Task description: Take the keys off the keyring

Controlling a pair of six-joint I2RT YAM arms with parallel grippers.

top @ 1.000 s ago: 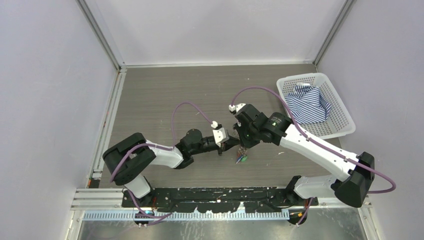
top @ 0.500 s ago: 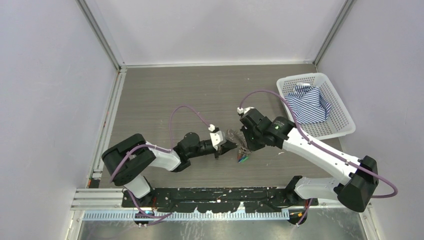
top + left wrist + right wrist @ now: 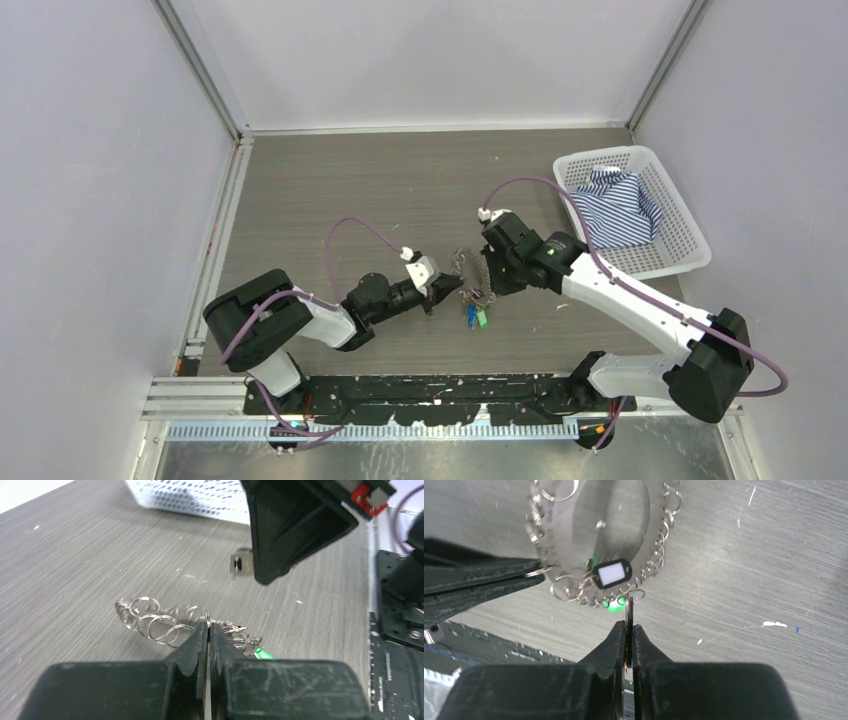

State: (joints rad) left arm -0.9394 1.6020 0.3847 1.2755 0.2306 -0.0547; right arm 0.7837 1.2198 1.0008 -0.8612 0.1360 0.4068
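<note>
The keyring (image 3: pixel 657 550) is a silvery hoop rimmed with several small split rings, lifted off the table between both grippers (image 3: pixel 468 270). My left gripper (image 3: pixel 207 624) is shut on one small ring of its rim; its fingers (image 3: pixel 484 577) come in from the left in the right wrist view. My right gripper (image 3: pixel 629 622) is shut on a thin dark key seen edge-on, hanging at the hoop's near rim. A green key head (image 3: pixel 614 605) and a black tag with a white label (image 3: pixel 611 573) dangle beside it. The green and blue keys (image 3: pixel 476 317) hang below the ring.
A white mesh basket (image 3: pixel 690 250) holding a striped blue shirt (image 3: pixel 615 205) stands at the back right. The grey wood-grain table is enclosed by pale walls on three sides. The arms' black base rail runs along the near edge.
My left gripper has shut on a small ring and drawn back left. My right gripper has come down a little, and the keyring now shows stretched between the two.
</note>
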